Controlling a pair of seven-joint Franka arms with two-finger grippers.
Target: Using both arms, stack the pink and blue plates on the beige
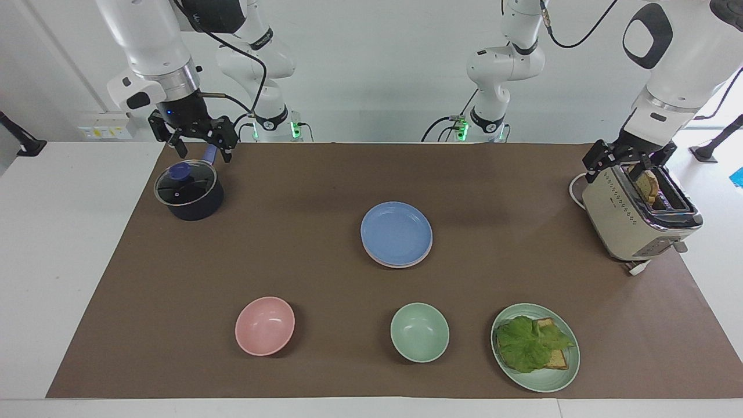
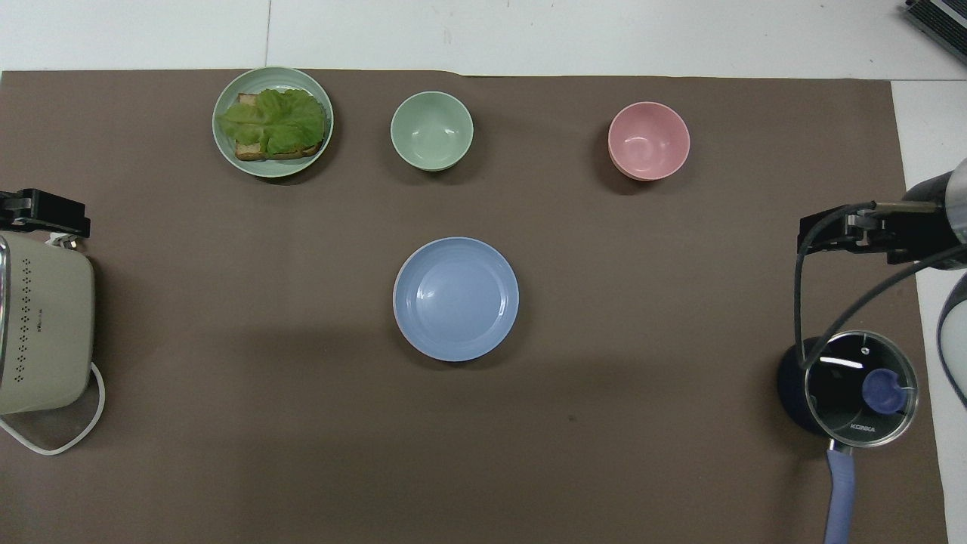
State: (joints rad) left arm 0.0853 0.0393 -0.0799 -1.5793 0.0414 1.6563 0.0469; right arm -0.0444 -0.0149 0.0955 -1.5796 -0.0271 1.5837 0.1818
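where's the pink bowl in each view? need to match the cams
Facing view: pink bowl sits low in the picture, left of the middle, toward the right arm's end of the table.
Overhead view: pink bowl sits high in the picture, right of the middle.
Shared landmark: the blue plate mid-table; the bowl lies farther from the robots than it in both views.

A glossy blue plate is seen on a brown paper-like mat; the pot is capped by a glossy glass lid.
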